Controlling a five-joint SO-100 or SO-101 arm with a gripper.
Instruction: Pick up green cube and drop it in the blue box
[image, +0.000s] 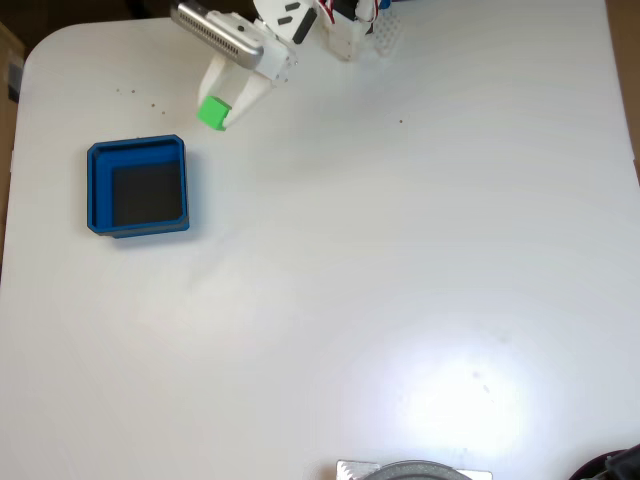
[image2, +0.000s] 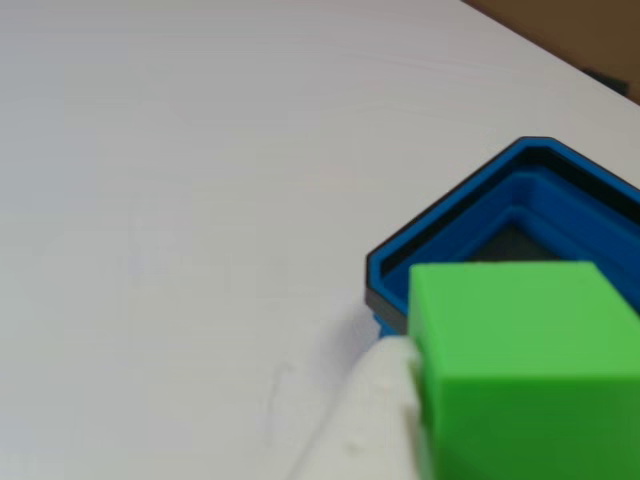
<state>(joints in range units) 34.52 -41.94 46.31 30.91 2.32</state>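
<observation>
A white counter (image: 400, 250) filled the fixed view from above. Near its top edge, a white robot arm (image: 270, 40) reached down and to the left. Its fingers (image: 222, 108) were clenched on a small green cube (image: 213, 113), which sat at the arm's tip, just above and to the right of a blue box (image: 137, 187). The box, a shallow square tray with thick blue walls and a dark floor, rested on the left part of the counter, apart from the cube.

In the other view, taken close up, the green cube (image2: 520, 370) loomed large at the lower right, with one white finger (image2: 365, 420) pressed against its left face. Behind the cube, a corner of the blue box (image2: 450, 215) showed on the pale counter (image2: 180, 200).
</observation>
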